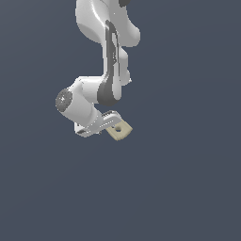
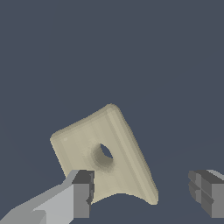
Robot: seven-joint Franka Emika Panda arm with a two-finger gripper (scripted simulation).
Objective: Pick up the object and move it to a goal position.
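The object (image 2: 103,153) is a pale beige square flat block with rounded corners and a round centre hole. In the wrist view it sits tilted beyond my fingers, partly behind one fingertip (image 2: 82,194), with a clear gap to the other fingertip (image 2: 204,190). My gripper (image 2: 142,194) is open and is not clamped on it. In the exterior view the object (image 1: 118,130) shows just below the gripper (image 1: 112,121), towards the exterior view's right of the hand, which partly hides the fingers.
The white arm (image 1: 106,33) comes down from the top of the exterior view, its wrist (image 1: 77,106) bent towards that view's left. Around it is a plain dark blue-grey surface (image 1: 188,188). No goal marker shows.
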